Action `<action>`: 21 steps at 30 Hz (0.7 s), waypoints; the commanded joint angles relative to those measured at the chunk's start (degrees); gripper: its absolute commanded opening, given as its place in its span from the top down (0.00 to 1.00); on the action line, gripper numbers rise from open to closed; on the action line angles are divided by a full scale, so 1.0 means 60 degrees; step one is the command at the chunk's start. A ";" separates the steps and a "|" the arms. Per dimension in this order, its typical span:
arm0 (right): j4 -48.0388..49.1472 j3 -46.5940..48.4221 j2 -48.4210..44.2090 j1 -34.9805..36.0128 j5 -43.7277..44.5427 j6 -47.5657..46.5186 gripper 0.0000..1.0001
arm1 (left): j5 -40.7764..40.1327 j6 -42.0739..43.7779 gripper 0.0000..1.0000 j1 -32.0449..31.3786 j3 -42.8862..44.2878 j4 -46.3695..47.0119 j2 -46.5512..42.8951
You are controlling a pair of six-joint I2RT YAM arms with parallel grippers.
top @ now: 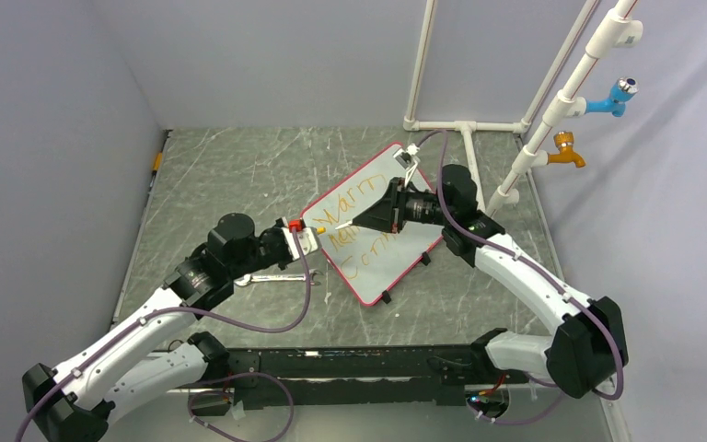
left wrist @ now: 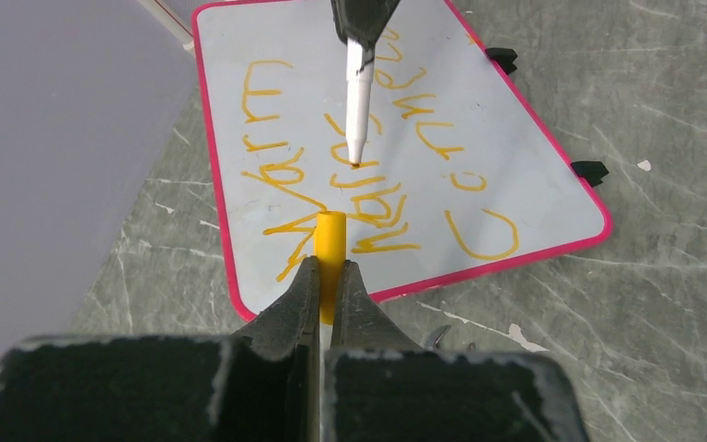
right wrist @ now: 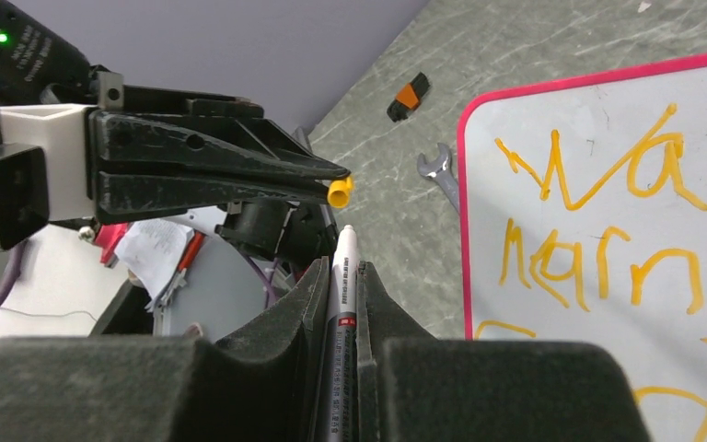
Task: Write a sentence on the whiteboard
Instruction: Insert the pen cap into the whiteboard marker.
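Note:
The whiteboard (top: 407, 262) lies tilted on the table, red-pink rim, with orange words in three lines. It also shows in the left wrist view (left wrist: 525, 166) and the right wrist view (right wrist: 608, 129). My right gripper (top: 375, 219) is shut on a white marker (top: 350, 224), seen between its pads (right wrist: 342, 276), tip bare and pointing at the left gripper over the board's left part (left wrist: 357, 110). My left gripper (top: 311, 231) is shut on the yellow marker cap (left wrist: 330, 235) at the board's left corner. A short gap separates cap (right wrist: 340, 191) and marker tip.
A metal wrench (top: 272, 278) lies left of the board beneath the left arm. A white pipe frame (top: 465, 124) stands at the back right with a blue tap (top: 619, 95) and an orange tap (top: 566, 149). Black clips (left wrist: 589, 170) sit on the board's edge. A small black-orange item (top: 156, 163) lies at the far left.

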 commanded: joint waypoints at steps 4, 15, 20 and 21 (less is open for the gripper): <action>0.0677 0.0448 0.0271 0.0280 0.0329 0.0101 1.00 | 0.0345 0.0032 1.00 0.0039 0.0006 0.0384 -0.0172; 0.0713 0.0572 0.0390 0.0461 0.0425 0.0163 1.00 | 0.0341 0.0004 1.00 0.0057 -0.0026 0.0314 -0.0235; 0.0730 0.0690 0.0481 0.0542 0.0454 0.0168 1.00 | 0.0382 -0.0042 1.00 0.0055 -0.0046 0.0302 -0.0277; 0.0739 0.0698 0.0497 0.0555 0.0462 0.0179 1.00 | 0.0381 -0.0042 1.00 0.0057 -0.0051 0.0308 -0.0290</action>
